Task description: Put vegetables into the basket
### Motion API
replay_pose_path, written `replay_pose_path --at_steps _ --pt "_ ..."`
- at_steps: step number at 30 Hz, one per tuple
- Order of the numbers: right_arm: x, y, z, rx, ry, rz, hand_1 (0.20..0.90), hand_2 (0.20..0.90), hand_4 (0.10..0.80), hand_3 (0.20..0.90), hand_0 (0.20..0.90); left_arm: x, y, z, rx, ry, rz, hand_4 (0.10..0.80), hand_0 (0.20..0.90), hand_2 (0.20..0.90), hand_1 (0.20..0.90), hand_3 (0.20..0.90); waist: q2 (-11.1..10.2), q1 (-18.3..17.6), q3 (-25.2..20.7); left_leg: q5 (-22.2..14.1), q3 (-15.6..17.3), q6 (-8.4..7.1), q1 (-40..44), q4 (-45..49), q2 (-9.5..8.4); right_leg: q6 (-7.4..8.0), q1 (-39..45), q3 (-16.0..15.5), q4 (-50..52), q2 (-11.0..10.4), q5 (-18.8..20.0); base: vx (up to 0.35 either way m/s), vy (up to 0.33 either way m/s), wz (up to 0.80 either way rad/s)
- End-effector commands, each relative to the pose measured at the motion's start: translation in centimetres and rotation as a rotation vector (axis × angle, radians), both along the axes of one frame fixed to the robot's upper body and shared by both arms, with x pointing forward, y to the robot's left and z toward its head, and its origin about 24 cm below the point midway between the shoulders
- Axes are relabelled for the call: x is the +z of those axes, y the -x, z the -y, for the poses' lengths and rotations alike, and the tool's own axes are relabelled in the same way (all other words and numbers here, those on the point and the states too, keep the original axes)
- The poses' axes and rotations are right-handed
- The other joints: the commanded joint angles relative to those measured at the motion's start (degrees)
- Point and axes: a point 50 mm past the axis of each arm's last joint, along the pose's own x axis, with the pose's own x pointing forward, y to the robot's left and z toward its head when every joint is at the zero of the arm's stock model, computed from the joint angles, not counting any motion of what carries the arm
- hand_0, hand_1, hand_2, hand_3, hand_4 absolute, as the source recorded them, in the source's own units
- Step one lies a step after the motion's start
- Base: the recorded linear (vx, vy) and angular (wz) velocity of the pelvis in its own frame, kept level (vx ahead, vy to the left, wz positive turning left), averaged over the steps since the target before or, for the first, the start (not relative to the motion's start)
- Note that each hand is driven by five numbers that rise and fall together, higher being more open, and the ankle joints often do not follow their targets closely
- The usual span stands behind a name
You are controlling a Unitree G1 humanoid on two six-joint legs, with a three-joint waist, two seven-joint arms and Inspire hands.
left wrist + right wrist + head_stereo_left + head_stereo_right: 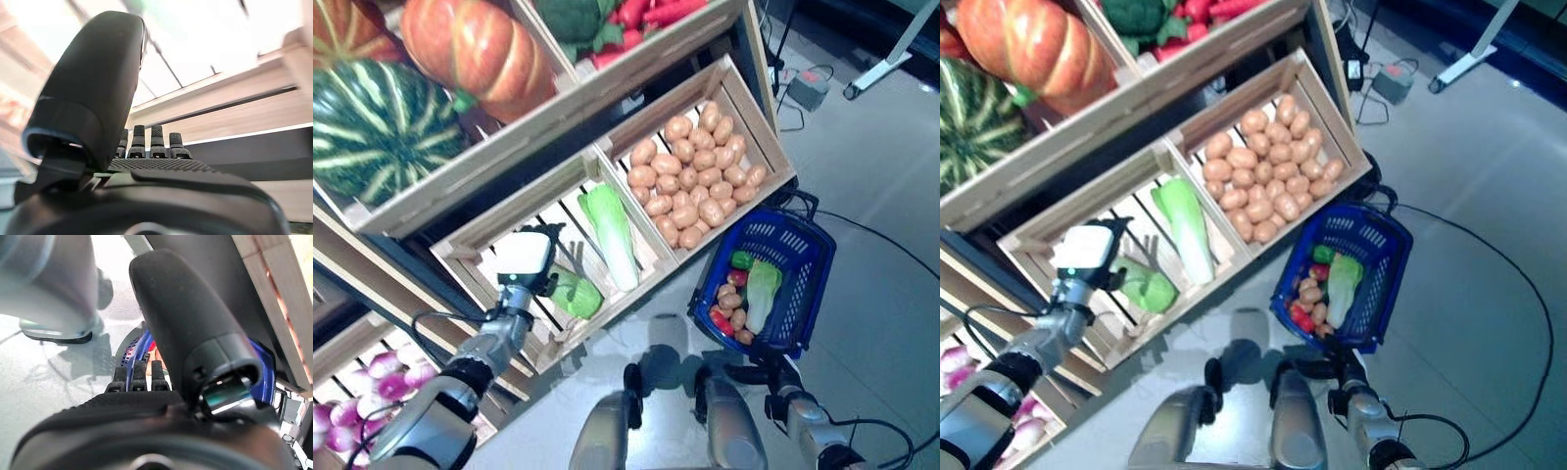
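Note:
My left hand (551, 272) is inside the slatted wooden crate (460, 247), right beside a small green cabbage (578, 295). In its wrist view the left hand (156, 166) has straight fingers and a raised thumb, holding nothing. A long napa cabbage (613, 235) lies further right in the same crate. The blue basket (806, 245) stands on the floor at the lower right and holds a napa cabbage (763, 290), potatoes, red peppers and a green pepper. My right hand (770, 376) sits at the basket's near edge, fingers straight and hand open; blue mesh shows past the fingers (139, 374).
A crate of potatoes (695, 171) stands right of the cabbage crate. The upper shelf carries a striped watermelon (377, 127), an orange pumpkin (480, 49) and red and green vegetables. Purple-white bulbs (372, 377) fill a lower crate at left. A floor stand's base (891, 69) is at far right.

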Motion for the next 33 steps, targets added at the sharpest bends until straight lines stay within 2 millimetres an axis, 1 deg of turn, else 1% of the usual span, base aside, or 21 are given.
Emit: replay_pose_path --at_steps 1,4,7,10,13,17,22,33 --pt "2.0 -0.9 1.2 -0.017 -0.022 0.13 0.9 0.9 0.8 0.9 0.9 3.6 -0.7 -2.9 0.107 -0.095 0.127 0.8 0.9 0.9 0.9 0.9 0.61 -2.25 -1.13 -6.81 1.88 3.16 -3.84 10.7 -0.75 -3.22 -1.87 0.19 1.36 1.66 2.55 -0.04 0.065 0.0" --pt "2.8 -1.6 1.8 -0.018 -0.012 0.153 0.9 0.9 0.8 0.9 0.9 4.3 -0.8 -3.7 0.129 -0.144 0.112 0.8 0.9 0.9 0.9 0.9 0.78 -2.65 -0.86 -8.52 2.38 3.33 -7.09 15.15 -0.28 -3.5 -5.33 1.16 5.71 1.82 1.26 -0.015 0.063 -0.06" --pt "3.2 -1.9 2.3 -0.024 -0.002 0.164 0.9 0.9 0.8 0.9 0.9 4.8 -0.7 -4.2 0.137 -0.189 0.094 0.8 0.9 0.9 0.9 0.9 0.94 -2.99 -0.46 -9.73 2.76 3.59 -9.04 18.29 0.09 -3.73 -7.45 1.72 8.72 1.87 0.35 0.024 0.065 -0.08" --pt "3.7 -2.1 2.9 -0.022 0.012 0.173 0.9 0.9 0.8 0.9 0.9 5.3 -0.6 -5.2 0.187 -0.196 0.061 0.8 0.9 0.9 0.9 0.9 1.12 -3.2 -0.39 -10.72 3.16 3.83 -11.56 21.19 0.48 -3.93 -10.25 2.36 11.52 2.12 -0.36 0.012 0.058 -0.08" --pt "3.9 -2.2 3.0 -0.02 0.01 0.179 0.9 0.9 0.8 0.9 0.9 5.2 -0.4 -5.8 0.202 -0.269 0.018 0.8 0.9 0.9 0.9 0.9 1.02 -3.37 -0.13 -11.54 3.21 3.95 -13.13 23.24 0.69 -3.86 -11.93 2.7 13.31 2.44 -0.73 0.024 0.036 -0.06" --pt "4.1 -2.3 3.1 -0.02 0.014 0.179 0.9 0.9 0.8 0.9 0.9 5.3 -0.3 -6.0 0.191 -0.329 0.002 0.8 0.9 0.9 0.9 0.9 0.95 -3.55 0.23 -12.19 3.33 4.04 -14.24 24.73 0.96 -3.92 -13.21 3.01 14.64 2.65 -1.05 0.023 0.026 -0.02" --pt "4.3 -2.4 3.3 -0.036 0.015 0.19 0.9 0.9 0.8 0.9 0.9 5.5 -0.6 -5.8 0.178 -0.344 -0.016 0.8 0.9 0.9 0.9 0.9 0.92 -3.5 0.6 -12.53 3.27 4.17 -15.39 25.74 1.08 -3.87 -14.42 3.03 15.57 2.77 -1.16 0.009 0.013 0.0" --pt "5.9 -3.8 3.7 -0.052 0.031 0.249 0.9 0.9 0.8 0.9 0.9 3.3 0.6 -7.2 0.283 -0.372 -0.203 0.8 0.9 0.9 0.9 0.9 0.37 -3.13 2.2 -12.58 2.69 4.27 -20.11 28.12 1.42 -3.65 -18.97 3.2 17.6 3.62 -0.53 0.003 0.019 0.0"
